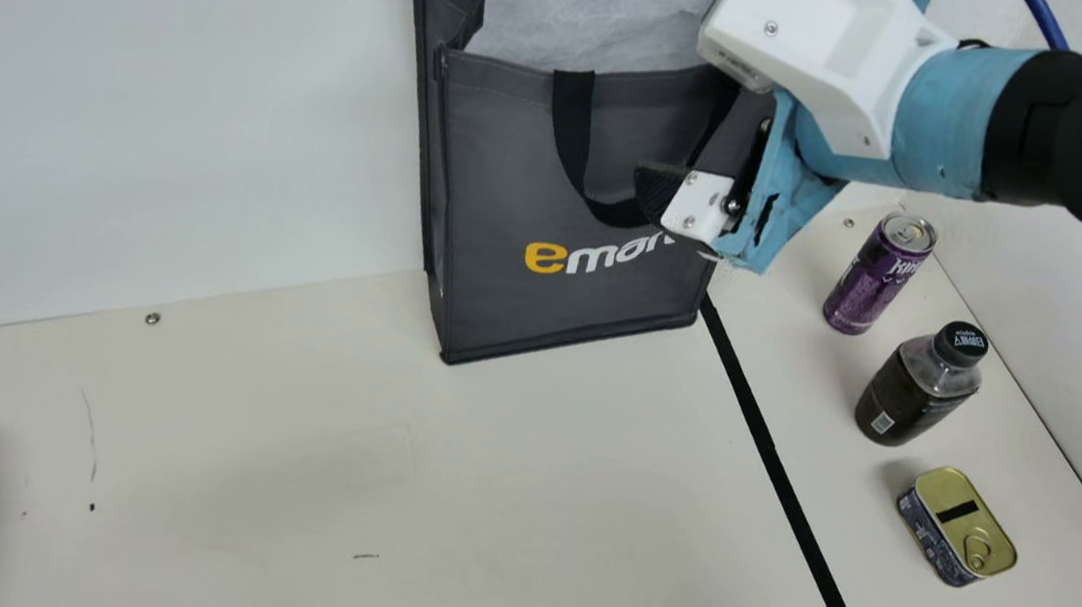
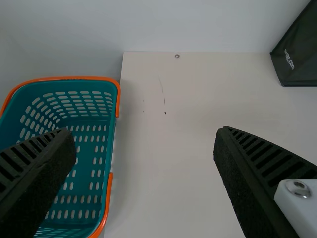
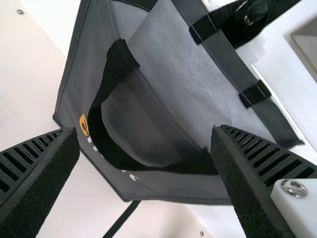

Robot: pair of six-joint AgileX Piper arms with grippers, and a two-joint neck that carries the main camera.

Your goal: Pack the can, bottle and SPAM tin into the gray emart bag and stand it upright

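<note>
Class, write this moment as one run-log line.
right gripper: open jaws, at gray bag | left gripper: open jaws | bag: upright | can, bottle, SPAM tin: on table

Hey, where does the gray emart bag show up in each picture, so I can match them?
Main view: the gray emart bag is at upper middle.
Left wrist view: the bag is cut off at the top right corner.
Right wrist view: the bag spans the middle and top, its open mouth showing.
Shared landmark: the cream table beside the bag.

Gray emart bag (image 1: 500, 169) open, upright on table (image 1: 234, 452); outside it, purple can (image 1: 877, 279), dark bottle (image 1: 908, 394) upright, gold-topped SPAM tin (image 1: 954, 533) flat.
</note>
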